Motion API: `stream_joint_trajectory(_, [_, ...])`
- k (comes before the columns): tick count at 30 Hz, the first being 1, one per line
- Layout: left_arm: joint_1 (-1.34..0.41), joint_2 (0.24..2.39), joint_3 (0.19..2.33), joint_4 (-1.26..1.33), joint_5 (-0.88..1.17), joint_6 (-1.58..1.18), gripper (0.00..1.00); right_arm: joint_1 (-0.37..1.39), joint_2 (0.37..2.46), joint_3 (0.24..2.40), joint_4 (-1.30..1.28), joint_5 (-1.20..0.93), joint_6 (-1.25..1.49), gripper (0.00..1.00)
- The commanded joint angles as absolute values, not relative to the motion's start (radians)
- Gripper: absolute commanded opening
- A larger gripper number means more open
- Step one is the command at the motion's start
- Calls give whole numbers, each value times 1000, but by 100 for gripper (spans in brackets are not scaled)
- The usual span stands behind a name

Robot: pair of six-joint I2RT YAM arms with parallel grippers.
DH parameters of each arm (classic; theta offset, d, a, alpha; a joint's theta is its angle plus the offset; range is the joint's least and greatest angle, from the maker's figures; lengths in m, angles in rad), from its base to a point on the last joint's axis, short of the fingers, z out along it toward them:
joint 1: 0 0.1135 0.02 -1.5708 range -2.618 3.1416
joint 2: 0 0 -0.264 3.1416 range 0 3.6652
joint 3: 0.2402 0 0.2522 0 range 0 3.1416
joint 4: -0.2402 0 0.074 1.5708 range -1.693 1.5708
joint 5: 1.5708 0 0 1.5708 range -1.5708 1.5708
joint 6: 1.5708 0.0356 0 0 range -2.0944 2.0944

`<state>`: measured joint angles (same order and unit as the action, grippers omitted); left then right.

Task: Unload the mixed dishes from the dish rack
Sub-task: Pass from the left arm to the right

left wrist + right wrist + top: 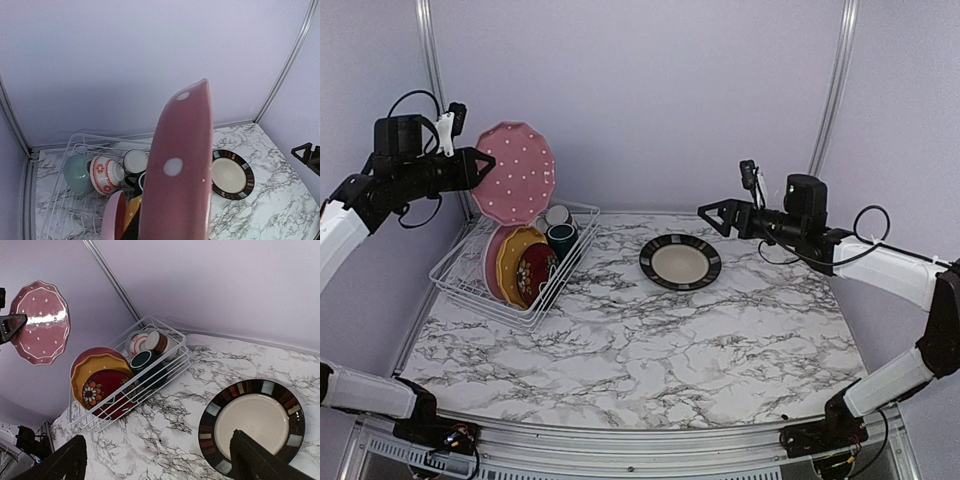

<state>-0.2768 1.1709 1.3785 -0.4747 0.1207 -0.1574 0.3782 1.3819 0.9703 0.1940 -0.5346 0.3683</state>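
Note:
My left gripper is shut on the rim of a pink plate with white dots, held upright in the air above the dish rack. In the left wrist view that plate fills the front and hides my fingers. The white wire rack holds a pink plate, a scalloped orange-yellow plate, a dark red floral plate, a teal mug, small cups and a pale green bowl. My right gripper hangs open and empty above a black-rimmed plate lying flat on the table.
The marble table stretches in front of the rack and the black-rimmed plate. Lilac walls and metal frame posts close in the back and sides. The rack stands in the far left corner.

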Motion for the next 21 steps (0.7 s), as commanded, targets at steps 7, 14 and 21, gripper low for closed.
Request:
stream_joint_trajectory(7, [-499,1244,1328,-159,188,-278,0,538,1449,1118,197,-541,374,92])
stream_joint_trajectory(14, [-616,1324,1319,-120,179,-266,0,597,1503,1182,165,-531,356,85])
stream_joint_trajectory(21, [-690,1395,1317,-125,187,-245,0,607,1542,1199,141,-515,325,71])
